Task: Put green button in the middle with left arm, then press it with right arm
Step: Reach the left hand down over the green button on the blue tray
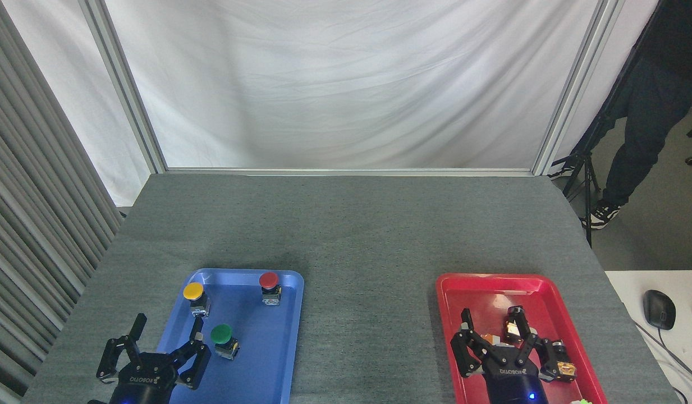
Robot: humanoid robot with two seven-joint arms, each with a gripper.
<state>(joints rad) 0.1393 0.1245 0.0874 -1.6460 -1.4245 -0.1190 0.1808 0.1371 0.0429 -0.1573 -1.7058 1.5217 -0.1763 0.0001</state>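
Head view, the only one: green button (pixel 221 335) upright inside the blue tray (pixel 289 336), toward its near-left part, dark-green cap on top of a small block base, not yet out on the bare grey worktop (pixel 368 292) between the trays. Yellow button (pixel 193 292) behind it near the tray's far-left corner, red button (pixel 269 281) near the far-right corner, both apart from the green one. Left pincer (pixel 160 350) low at the tray's near-left edge, two fingers spread wide, nothing held; one finger (pixel 198 336) rising just beside the green cap on its left, apart from it as far as can be told. From this pincer, button lying forward and to the right, close by; the middle lying farther right again, past the tray's right rim. Right pincer (pixel 500 342) over the red tray (pixel 452 292), fingers likewise spread, holding nothing, small brass-coloured parts (pixel 514 328) in the tray around it. Left arm clearly the nearer to the button, right arm well apart across the bare strip. Judged step: closing in for the grasp, so a short shift right and forward to bring the cap between the fingers. Button squat and upright, no real long axis, so approach direction mattering less than centring. Risk: a finger nudging the base and tipping it.
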